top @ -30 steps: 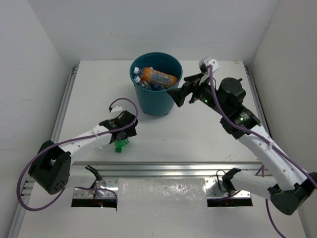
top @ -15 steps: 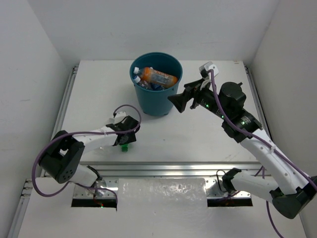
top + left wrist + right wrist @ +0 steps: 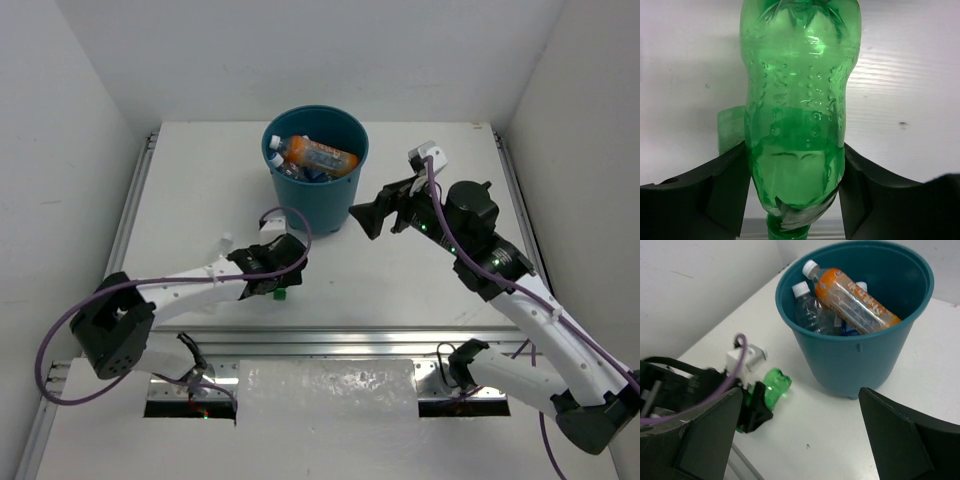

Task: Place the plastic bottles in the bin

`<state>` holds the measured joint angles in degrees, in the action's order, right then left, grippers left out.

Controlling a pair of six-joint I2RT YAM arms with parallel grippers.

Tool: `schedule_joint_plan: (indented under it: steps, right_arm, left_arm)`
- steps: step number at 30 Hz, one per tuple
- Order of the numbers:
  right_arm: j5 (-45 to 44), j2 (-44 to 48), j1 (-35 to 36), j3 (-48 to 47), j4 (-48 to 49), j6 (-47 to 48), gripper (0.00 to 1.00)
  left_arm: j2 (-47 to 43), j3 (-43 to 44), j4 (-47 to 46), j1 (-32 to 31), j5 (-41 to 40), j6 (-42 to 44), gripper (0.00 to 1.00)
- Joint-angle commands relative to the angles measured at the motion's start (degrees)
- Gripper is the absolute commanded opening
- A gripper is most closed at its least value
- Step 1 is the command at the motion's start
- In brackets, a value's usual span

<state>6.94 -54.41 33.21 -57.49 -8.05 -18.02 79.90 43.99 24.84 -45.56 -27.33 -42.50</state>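
Clamping the green bottle (image 3: 799, 100), bound for the bin (image 3: 860, 365), is the left gripper (image 3: 795, 172); the right gripper (image 3: 801, 405) hovers, jaws wide apart.

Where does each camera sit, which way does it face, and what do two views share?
Top external: above, behind the arms, looking down; both arms and the bin show.
Left wrist: close on the green bottle between its own fingers.
Right wrist: faces the bin past its open fingers.
Shared: both wrists see the green bottle.
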Motion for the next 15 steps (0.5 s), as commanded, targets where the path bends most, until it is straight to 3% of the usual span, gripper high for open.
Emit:
schedule_joint_plan:
  steps: [1,6,8,12,15]
  right_arm:
    - [-2.19,0.62,0.27,1.07,-0.64,-0.26,0.99]
    - [-0.36,1.94,0.28,3.26,-0.39,-5.87,0.99]
    - [2.1,2.38,0.27,4.75,1.19,-10.96,0.99]
    - [15.34,0.46,0.36,6.7,9.52,-19.57,0.99]
    - [20.21,-1.92,0.36,6.08,12.96,-22.22,0.99]
  left_arm:
    - [-7.11,3.82,0.56,-1.28,-1.5,-0.66,0.01]
    - [-16.33,2.51,-5.05,-1.99,6.57,3.21,0.0]
    - [-21.87,-0.64,-11.8,-2.16,12.18,4.87,0.0]
    - [-29.17,-5.39,-23.49,-2.25,21.25,7.6,0.0]
    - [-31.47,-7.07,-29.74,-2.25,29.42,9.54,0.0]
